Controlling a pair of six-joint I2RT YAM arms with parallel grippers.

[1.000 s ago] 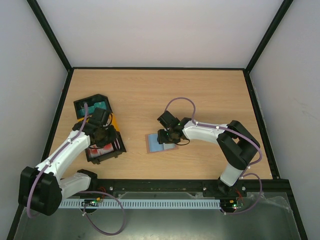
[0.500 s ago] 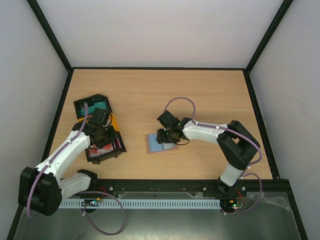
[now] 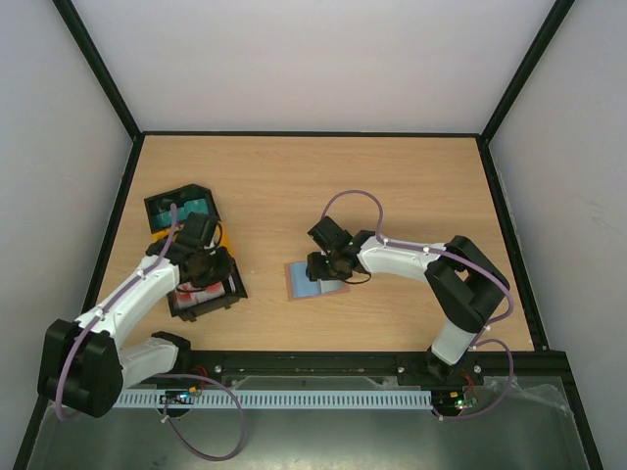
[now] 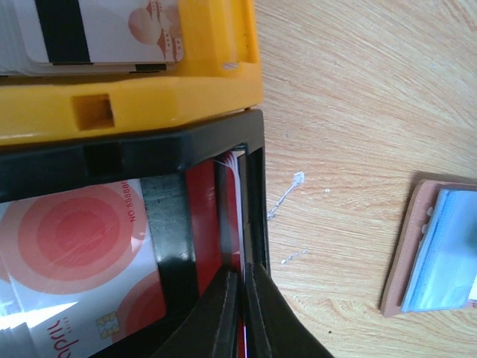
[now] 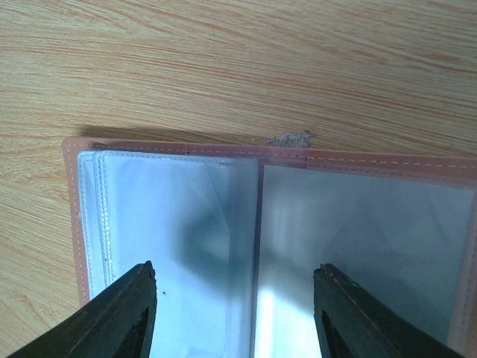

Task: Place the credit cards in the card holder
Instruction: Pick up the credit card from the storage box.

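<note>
The left gripper [image 4: 241, 280] has its fingers together on the thin edge of a red-and-white card [image 4: 240, 209] standing in the black tray [image 4: 149, 153]. The card looks light, stiff and slippery, so an edge pinch suits it. The right gripper [image 5: 238, 313] holds its fingers apart over the open card holder [image 5: 171, 224], which looks soft, on the table [image 5: 223, 60].

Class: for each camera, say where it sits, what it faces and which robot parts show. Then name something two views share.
Top external: above and behind the bases, looking down on the table; the left arm and right arm show whole.
Left wrist: on the left arm, looking along the shut left pincer, which seems to pinch a credit card in the black tray.
Right wrist: on the right arm, looking down at the open card holder; the open right pincer straddles it.
Shared: the card holder appears in all three views.
</note>
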